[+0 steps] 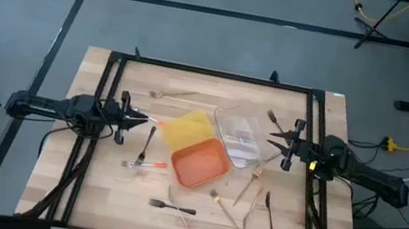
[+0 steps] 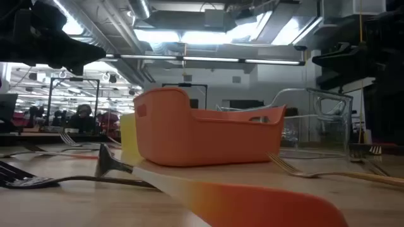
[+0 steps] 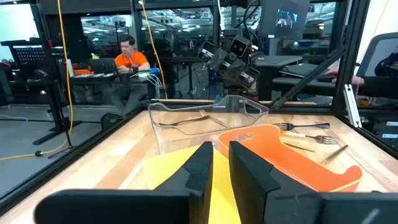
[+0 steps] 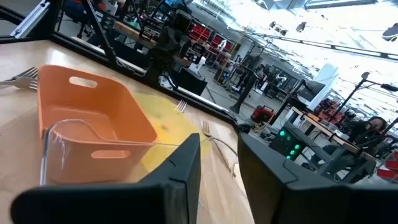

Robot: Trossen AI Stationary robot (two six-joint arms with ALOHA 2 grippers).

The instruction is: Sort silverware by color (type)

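Your silverware lies scattered flat on the wood: a black fork [image 1: 171, 206] at the near edge, gold forks [image 1: 248, 185] and a black utensil [image 1: 270, 216] front right. One orange-handled fork [image 1: 139, 164] lies left, and a silver fork [image 1: 173, 93] at the far side.

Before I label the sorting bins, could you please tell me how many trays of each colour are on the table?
Yellow tray: 1
Orange tray: 1
Clear tray: 1
Total: 3 trays
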